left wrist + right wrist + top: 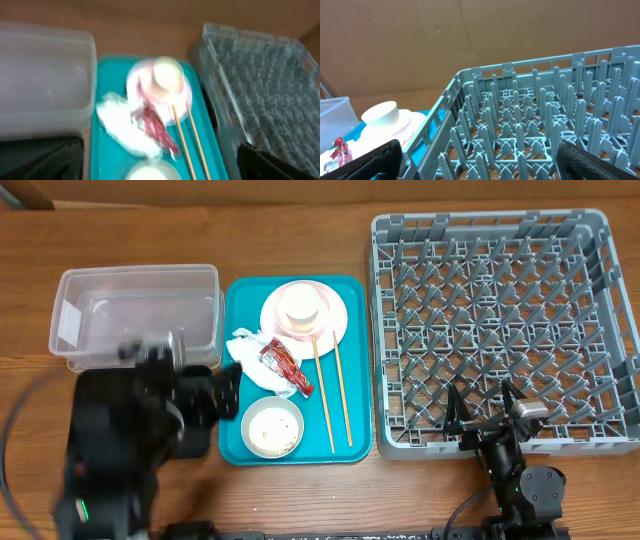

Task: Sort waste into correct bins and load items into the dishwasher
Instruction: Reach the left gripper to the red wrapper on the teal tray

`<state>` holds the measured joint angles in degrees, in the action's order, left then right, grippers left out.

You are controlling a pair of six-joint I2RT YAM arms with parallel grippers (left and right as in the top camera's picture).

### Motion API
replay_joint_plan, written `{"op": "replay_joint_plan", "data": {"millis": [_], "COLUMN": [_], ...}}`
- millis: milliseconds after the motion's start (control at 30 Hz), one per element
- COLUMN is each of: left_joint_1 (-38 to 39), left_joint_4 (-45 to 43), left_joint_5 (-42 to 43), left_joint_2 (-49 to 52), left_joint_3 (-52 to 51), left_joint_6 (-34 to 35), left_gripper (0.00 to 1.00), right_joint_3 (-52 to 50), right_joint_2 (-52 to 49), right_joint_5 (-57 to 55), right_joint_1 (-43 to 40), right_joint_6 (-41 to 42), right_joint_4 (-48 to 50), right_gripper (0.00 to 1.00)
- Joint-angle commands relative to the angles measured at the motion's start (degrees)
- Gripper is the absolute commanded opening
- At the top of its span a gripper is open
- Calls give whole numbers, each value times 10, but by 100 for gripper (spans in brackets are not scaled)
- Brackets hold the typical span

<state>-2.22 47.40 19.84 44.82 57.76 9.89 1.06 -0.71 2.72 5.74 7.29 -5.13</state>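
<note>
A teal serving tray (pixel 232 410) holds a pale pink plate (pixel 335 320) with a small white cup (pixel 300 304) standing on it, apparently inside a pink bowl. Also on it are a crumpled white napkin (pixel 247 350), a red wrapper (pixel 285 368), two chopsticks (pixel 327 395) and a grey-white bowl with rice (pixel 272 428). The clear tub (pixel 135 315) is to the tray's left and the grey dish rack (pixel 505 325) to its right. My left gripper (pixel 222 390) is open, empty and blurred at the tray's left edge. My right gripper (pixel 483 412) is open and empty over the rack's front edge.
The black tray (pixel 197 442) is mostly hidden under my left arm, in front of the tub. In the left wrist view the napkin (pixel 122 125), wrapper (pixel 157 130) and chopsticks (pixel 185 142) lie ahead of the open fingers. Brown cardboard (pixel 470 40) stands behind the rack.
</note>
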Motion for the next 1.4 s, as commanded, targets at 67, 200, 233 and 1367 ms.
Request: {"op": "replay_joint_plan", "data": {"millis": [67,200,233,1367], "left_joint_1": [4,4,4,292], "left_joint_4": [140,155,155,80], "left_joint_5": [75,90,101,-192], "left_joint_2": [224,325,340,664], "left_joint_3": [199,239,239,236], "left_joint_6": [-9,-9,-9,315], "left_gripper": [100,100,100,42], "right_joint_3": [-6,-6,-6,-6], "right_joint_2": [5,5,5,5], "right_joint_5": [0,0,0,0], "right_joint_1": [0,0,0,0], "right_joint_6": [2,2,2,2], "right_joint_4": [5,5,5,5], "right_gripper": [100,100,100,100]}}
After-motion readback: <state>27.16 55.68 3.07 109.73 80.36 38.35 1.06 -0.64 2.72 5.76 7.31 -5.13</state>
